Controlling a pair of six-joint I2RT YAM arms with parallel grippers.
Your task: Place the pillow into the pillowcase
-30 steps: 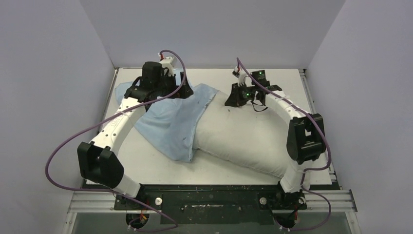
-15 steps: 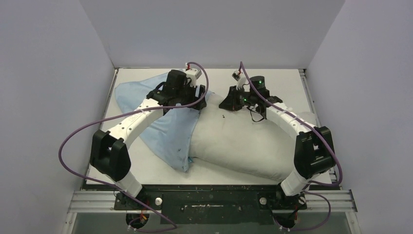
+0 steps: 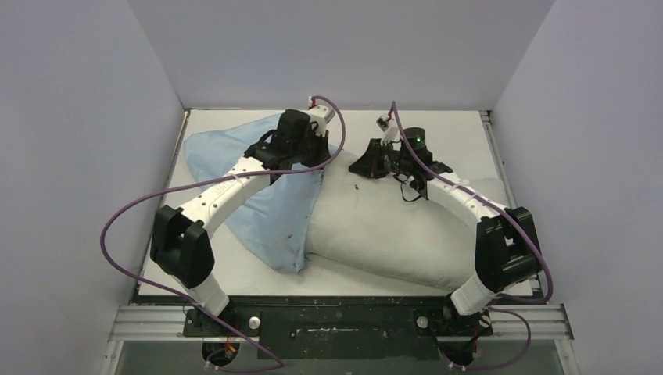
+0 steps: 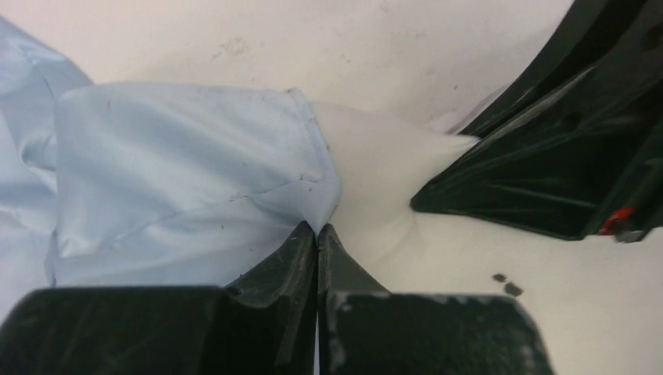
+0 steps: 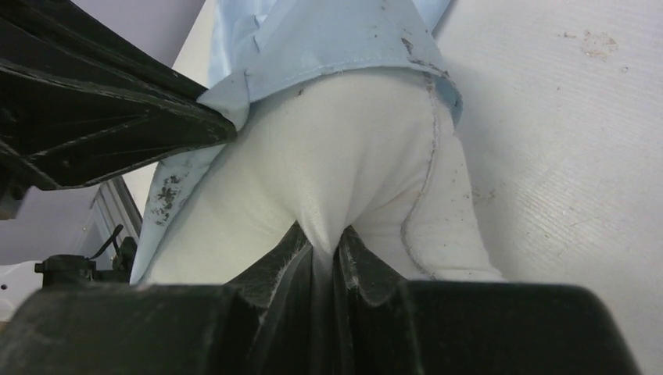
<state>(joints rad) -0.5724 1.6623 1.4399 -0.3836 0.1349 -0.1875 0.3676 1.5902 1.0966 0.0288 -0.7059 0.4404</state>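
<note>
The plump off-white pillow (image 3: 391,226) lies across the table's right half, its left end tucked inside the mouth of the wrinkled light-blue pillowcase (image 3: 270,211). My left gripper (image 3: 317,154) is shut on the pillowcase hem (image 4: 313,195) at the far edge of that mouth, the blue cloth drawn to a point between its tips (image 4: 317,228). Close to its right, my right gripper (image 3: 362,166) is shut on a pinch of pillow fabric (image 5: 344,156) near the far seam, its jaws (image 5: 324,244) holding a white fold. The pillowcase rim (image 5: 328,31) wraps the pillow's end just beyond.
Grey walls (image 3: 94,117) enclose the white table (image 3: 461,129) on three sides. A metal rail (image 3: 336,320) with both arm bases runs along the near edge. Purple cables (image 3: 125,219) loop beside each arm. The two gripper heads sit almost touching.
My left arm swung right from the pillowcase's far-left part to its mouth beside the pillow, then shut on the hem. My right gripper kept its grip and shifted slightly left.
</note>
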